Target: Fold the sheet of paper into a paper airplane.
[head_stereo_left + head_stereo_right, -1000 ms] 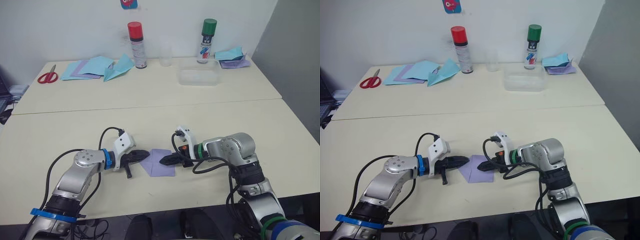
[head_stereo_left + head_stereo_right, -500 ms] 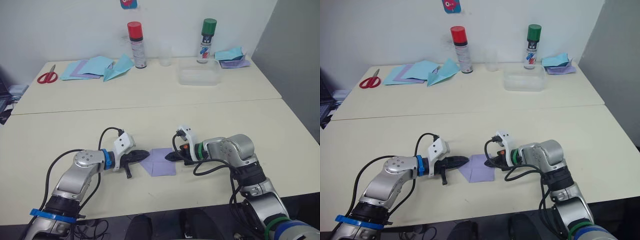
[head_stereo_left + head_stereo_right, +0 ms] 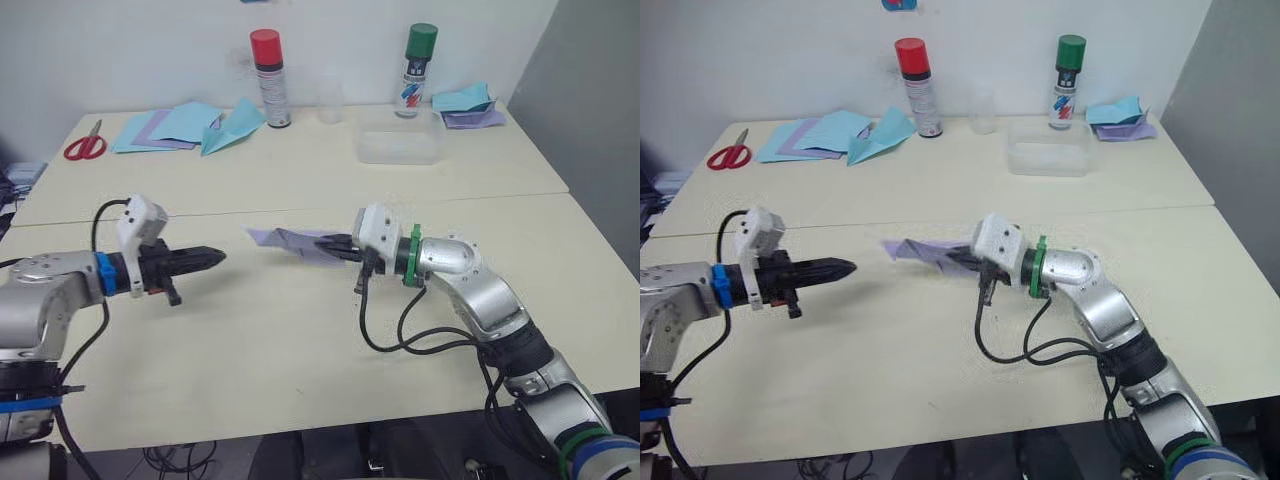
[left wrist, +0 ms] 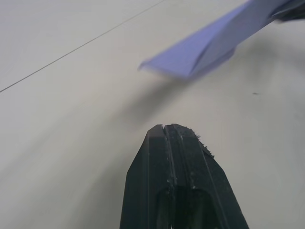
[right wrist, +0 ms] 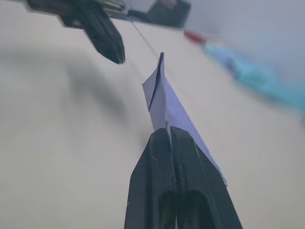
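Lavender paper airplane (image 3: 290,241) (pointed, layered) pinched aloft by right gripper (image 3: 338,245), left gripper (image 3: 212,257) pressed together, apart

Near table (image 3: 300,340): bare, open passage | Between grippers: lifted paper airplane (image 3: 290,241) | Far edge (against wall): cans, container (image 3: 400,147), papers crowd reach

The scene was bright and evenly lit, with no strong glare on the table (image 3: 300,330). A soft shadow lay under the lifted paper airplane (image 3: 290,241). In the right wrist view the far background was much out of focus. In the left wrist view the paper's tip looked a little blurred.
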Robot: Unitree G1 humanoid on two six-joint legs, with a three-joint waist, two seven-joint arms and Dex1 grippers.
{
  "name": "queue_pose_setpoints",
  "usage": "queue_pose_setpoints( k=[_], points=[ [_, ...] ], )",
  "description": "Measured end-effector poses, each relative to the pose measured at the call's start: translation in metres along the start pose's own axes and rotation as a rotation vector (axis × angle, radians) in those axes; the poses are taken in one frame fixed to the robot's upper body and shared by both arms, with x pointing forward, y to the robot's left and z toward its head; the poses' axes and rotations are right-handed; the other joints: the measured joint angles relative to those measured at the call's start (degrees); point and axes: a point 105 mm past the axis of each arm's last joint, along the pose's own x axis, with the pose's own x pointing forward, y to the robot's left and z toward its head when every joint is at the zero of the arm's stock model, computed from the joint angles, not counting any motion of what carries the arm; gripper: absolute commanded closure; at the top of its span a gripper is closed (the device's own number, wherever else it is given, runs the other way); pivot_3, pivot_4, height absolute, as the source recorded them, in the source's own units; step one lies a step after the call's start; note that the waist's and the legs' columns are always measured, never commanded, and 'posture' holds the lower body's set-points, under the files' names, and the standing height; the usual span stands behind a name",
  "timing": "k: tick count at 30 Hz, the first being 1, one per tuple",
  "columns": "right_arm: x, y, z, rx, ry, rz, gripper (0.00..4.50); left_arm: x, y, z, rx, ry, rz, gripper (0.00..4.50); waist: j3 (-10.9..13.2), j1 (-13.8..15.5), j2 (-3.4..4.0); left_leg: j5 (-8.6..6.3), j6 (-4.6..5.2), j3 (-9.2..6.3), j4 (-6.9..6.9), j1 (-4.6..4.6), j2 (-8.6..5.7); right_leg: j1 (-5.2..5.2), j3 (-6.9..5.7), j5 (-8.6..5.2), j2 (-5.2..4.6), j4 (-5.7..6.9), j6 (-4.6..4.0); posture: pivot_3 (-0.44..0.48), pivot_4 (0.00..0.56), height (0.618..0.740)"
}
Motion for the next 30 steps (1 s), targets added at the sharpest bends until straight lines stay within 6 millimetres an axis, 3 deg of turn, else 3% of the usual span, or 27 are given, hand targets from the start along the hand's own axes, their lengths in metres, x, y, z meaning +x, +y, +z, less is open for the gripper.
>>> queue_pose_setpoints(
  k=[3, 9, 17, 20, 22, 30],
  points=[
    [0.008, 0.027, -0.005, -0.288, -0.059, 0.088, 4.48, -0.003, 0.008, -0.006, -0.007, 0.008, 0.026, 4.5, 0.02, 0.17, -0.1, -0.01, -0.03, 0.08, 0.02, -0.01, 0.02, 0.0, -0.01, 0.01, -0.04, 0.03, -0.01, 0.0, 0.15, 0.74],
    [0.011, 0.083, -0.025, -0.475, -0.126, 0.266, 4.48, -0.005, 0.01, 0.004, 0.045, 0.002, 0.039, 4.5, 0.04, 0.62, -0.15, 0.09, -0.19, 0.11, 0.06, 0.03, 0.0, -0.01, 0.05, 0.04, -0.1, 0.21, -0.08, 0.0, 0.15, 0.74],
    [0.001, 0.097, -0.04, -0.437, -0.107, 0.331, 4.48, 0.025, -0.05, -0.007, 0.14, 0.061, -0.167, 4.5, 0.02, 1.41, -0.18, 0.27, -0.5, 0.05, 0.1, 0.27, -0.01, 0.32, 0.04, 0.07, -0.18, 0.24, -0.13, 0.0, 0.15, 0.74],
    [-0.001, 0.101, -0.047, -0.352, -0.061, 0.353, 3.91, 0.039, -0.07, -0.019, 0.171, 0.092, -0.231, 4.5, 0.02, 1.47, -0.18, 0.27, -0.5, 0.05, 0.09, 0.56, -0.01, 0.58, 0.05, 0.05, -0.2, 0.24, -0.09, 0.0, 0.15, 0.74],
    [0.0, 0.102, -0.049, -0.304, -0.037, 0.36, 3.23, 0.045, -0.076, -0.028, 0.19, 0.111, -0.248, 4.5, 0.02, 1.46, -0.18, 0.27, -0.49, 0.03, 0.09, 0.59, -0.04, 0.59, 0.03, 0.08, -0.17, 0.26, -0.15, 0.0, 0.15, 0.74],
    [-0.013, 0.097, -0.042, -0.285, -0.039, 0.389, 0.41, 0.046, -0.068, -0.033, 0.24, 0.122, -0.225, 4.5, 0.02, 1.54, -0.17, 0.28, -0.48, -0.05, 0.1, 0.64, -0.02, 0.61, -0.04, 0.12, -0.09, 0.31, -0.22, 0.0, 0.15, 0.74]
  ],
)
